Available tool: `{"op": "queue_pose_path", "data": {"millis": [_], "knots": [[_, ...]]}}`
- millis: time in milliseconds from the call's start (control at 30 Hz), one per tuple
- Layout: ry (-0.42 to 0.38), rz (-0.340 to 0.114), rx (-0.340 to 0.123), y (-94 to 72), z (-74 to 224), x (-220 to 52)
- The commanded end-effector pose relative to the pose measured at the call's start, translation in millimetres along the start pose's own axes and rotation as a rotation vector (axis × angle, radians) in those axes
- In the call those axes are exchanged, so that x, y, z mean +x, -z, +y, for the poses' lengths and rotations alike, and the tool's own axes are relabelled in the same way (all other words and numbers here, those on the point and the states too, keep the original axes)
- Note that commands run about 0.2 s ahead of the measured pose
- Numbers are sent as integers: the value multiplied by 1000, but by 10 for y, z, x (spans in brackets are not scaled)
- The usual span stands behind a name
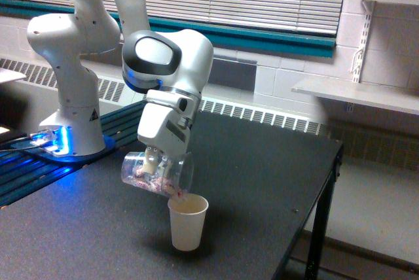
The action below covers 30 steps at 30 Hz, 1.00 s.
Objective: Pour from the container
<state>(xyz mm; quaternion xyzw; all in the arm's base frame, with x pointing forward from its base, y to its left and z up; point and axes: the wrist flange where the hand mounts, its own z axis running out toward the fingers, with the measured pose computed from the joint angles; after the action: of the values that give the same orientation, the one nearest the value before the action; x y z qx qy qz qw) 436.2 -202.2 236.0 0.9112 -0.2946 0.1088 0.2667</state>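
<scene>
The clear plastic container (145, 173) lies tipped almost on its side, mouth toward the exterior view's right and slightly down. Pinkish-brown pieces (171, 190) gather at its lower lip. My gripper (157, 157) is shut on the container from above, its white hand angled over it. Directly below the lip stands a white paper cup (188, 222), upright on the black table (275, 175). The container's mouth hangs just above the cup's rim on the cup's left side. A few pieces sit at the lip edge over the cup.
The arm's white base (71, 77) stands at the exterior view's left on a blue-lit plate (49, 144). The table's edge (327, 188) runs along the exterior view's right. A wall shelf (357, 93) and a radiator (262, 116) lie behind.
</scene>
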Motion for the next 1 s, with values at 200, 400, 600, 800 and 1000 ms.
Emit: {"op": "queue_pose_path", "data": {"millis": [200,400,600,800,1000], "knots": [[26,12,-19,28,37,-5],[72,26,-28,61,-85,-68],[92,31,-25,90,-162,-96],[119,36,-34,104,-219,-125],[117,38,-44,92,-176,-99]]}}
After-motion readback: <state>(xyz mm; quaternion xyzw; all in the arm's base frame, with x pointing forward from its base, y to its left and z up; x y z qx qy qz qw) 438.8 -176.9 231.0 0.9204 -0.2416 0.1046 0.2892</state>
